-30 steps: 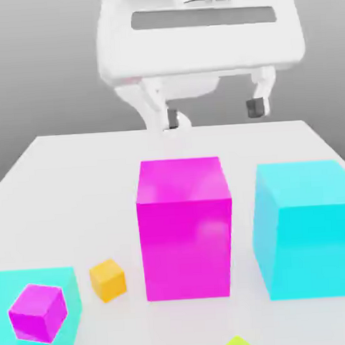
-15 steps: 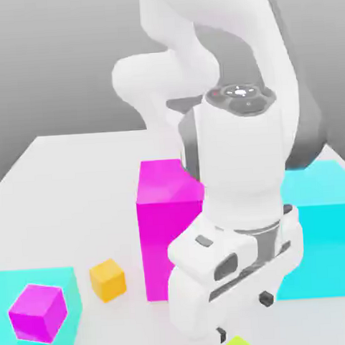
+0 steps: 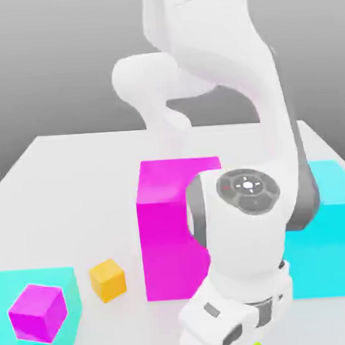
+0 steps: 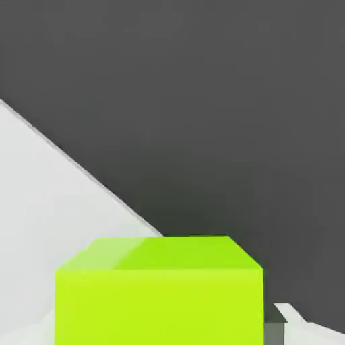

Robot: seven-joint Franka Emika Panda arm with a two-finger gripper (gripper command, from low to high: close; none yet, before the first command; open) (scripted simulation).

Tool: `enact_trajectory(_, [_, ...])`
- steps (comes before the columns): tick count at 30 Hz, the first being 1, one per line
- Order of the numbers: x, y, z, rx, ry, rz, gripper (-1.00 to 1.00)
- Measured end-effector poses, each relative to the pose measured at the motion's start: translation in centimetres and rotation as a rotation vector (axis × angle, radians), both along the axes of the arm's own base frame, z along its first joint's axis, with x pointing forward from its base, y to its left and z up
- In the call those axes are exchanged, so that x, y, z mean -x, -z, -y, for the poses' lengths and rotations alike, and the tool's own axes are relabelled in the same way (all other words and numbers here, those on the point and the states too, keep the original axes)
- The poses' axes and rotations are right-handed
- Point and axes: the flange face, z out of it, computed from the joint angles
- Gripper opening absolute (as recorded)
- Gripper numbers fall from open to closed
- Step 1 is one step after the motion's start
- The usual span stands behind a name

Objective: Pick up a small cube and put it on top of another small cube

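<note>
Lime-green small cube (image 4: 159, 291) at table edge, small orange cube (image 3: 108, 280) on table

A simulated tabletop test scene, not a lived-in room: a plain white table (image 3: 68, 182) against a blank grey backdrop, with flat-coloured blocks on it — a tall magenta block (image 3: 166, 204), a cyan block (image 3: 333, 223) on the exterior view's right, a small orange cube (image 3: 108, 280) — and a smooth white robot arm (image 3: 223, 129).

White table (image 3: 68, 182) carries tall magenta block (image 3: 164, 226), big cyan block (image 3: 330, 230), small orange-yellow cube (image 3: 108, 280), lime-green cube (image 4: 159, 290) under arm; orange-yellow cube apart.
</note>
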Motion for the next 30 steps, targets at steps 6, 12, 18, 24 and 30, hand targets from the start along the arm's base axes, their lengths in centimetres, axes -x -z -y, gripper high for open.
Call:
enact_trajectory(6, [-0.4, -6.7, 4.4, 0.004, -0.091, 0.118, -1.0])
enact_trajectory(12, [3.1, -10.3, 13.2, 0.029, -0.184, 0.16, -1.0])
enact_trajectory(18, [8.9, -11.0, 20.5, 0.005, -0.293, 0.171, -1.0])
enact_trajectory(24, [15.6, -8.1, 22.0, -0.01, -0.473, 0.078, -1.0])
enact_trajectory(30, [19.7, -5.7, 21.8, -0.018, -0.592, 0.001, -1.0])
